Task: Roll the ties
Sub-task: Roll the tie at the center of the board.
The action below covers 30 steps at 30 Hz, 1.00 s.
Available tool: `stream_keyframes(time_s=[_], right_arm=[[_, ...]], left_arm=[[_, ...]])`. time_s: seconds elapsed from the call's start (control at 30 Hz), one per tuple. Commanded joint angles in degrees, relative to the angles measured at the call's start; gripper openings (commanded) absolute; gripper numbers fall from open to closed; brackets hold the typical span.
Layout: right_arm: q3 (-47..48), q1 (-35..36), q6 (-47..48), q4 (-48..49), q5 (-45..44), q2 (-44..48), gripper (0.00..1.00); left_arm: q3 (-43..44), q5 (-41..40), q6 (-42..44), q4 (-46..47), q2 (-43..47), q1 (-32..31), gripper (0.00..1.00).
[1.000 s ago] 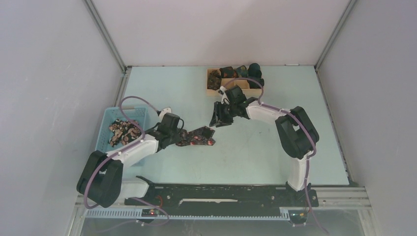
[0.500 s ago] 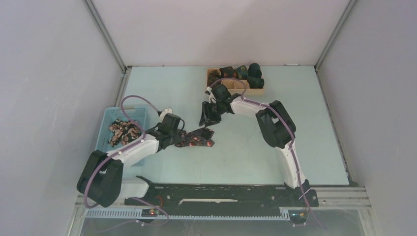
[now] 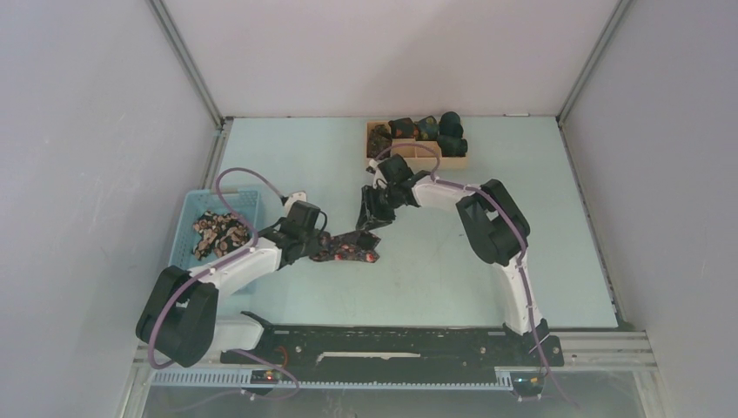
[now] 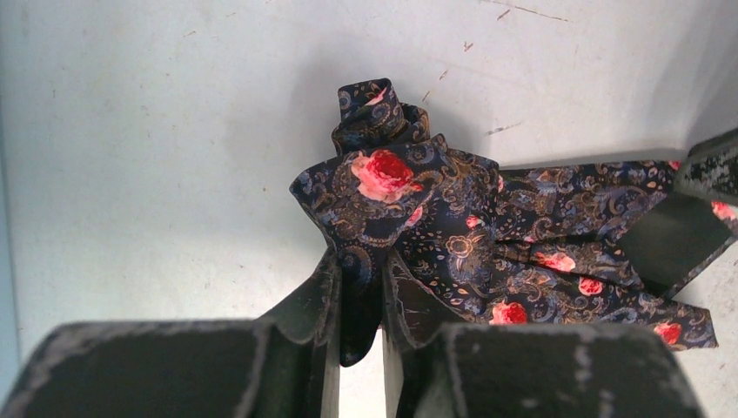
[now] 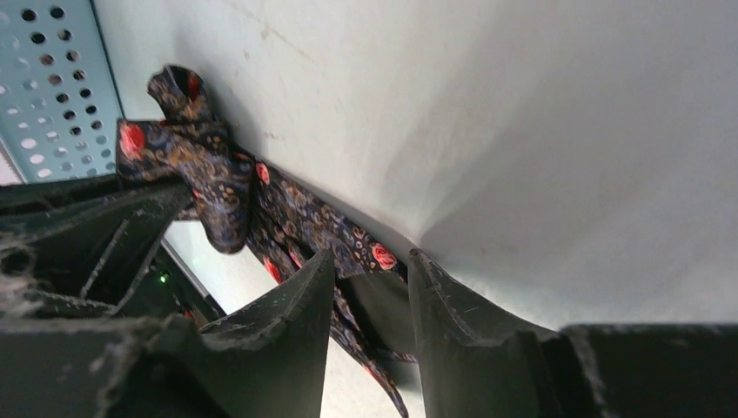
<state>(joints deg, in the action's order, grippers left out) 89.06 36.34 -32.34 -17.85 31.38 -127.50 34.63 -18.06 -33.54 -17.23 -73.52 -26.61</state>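
A dark floral tie (image 3: 352, 251) lies crumpled on the table ahead of the left arm. In the left wrist view the tie (image 4: 522, 235) has a small rolled tip at its far end. My left gripper (image 4: 358, 261) is shut on a fold of it near that tip. In the top view the left gripper (image 3: 320, 246) sits at the tie's left end. My right gripper (image 3: 370, 218) hangs over the right end. In the right wrist view the right gripper (image 5: 370, 261) is open, its fingers (image 5: 313, 287) either side of the tie (image 5: 218, 183), with a gap showing.
A light-blue basket (image 3: 196, 205) at the left holds more loose ties (image 3: 218, 233); its perforated wall (image 5: 52, 78) shows in the right wrist view. A wooden divided tray (image 3: 435, 163) at the back holds several dark rolls (image 3: 439, 131). Grey walls close in the table.
The right arm swung left from beside the tray, then lowered its gripper onto the tie's right end, jaws narrowing a little. The left gripper kept its hold and place.
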Motion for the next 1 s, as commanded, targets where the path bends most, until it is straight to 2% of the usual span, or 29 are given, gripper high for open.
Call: stream_keyframes(time_s=[0.0, 0.23, 0.97], right_arm=[[-6.8, 0.5, 1.2, -4.2, -4.1, 2.6, 0.40], [-10.2, 1.4, 0.7, -6.2, -5.6, 7.3, 0.39], [-12.8, -4.5, 2.9, -9.1, -7.7, 17.1, 0.38]], left_arm=[[1.2, 1.2, 1.9, -1.6, 0.3, -1.0, 0.09], [2.1, 0.1, 2.9, -2.9, 0.3, -2.6, 0.08], [10.7, -17.4, 3.8, -13.9, -7.6, -11.5, 0.07]])
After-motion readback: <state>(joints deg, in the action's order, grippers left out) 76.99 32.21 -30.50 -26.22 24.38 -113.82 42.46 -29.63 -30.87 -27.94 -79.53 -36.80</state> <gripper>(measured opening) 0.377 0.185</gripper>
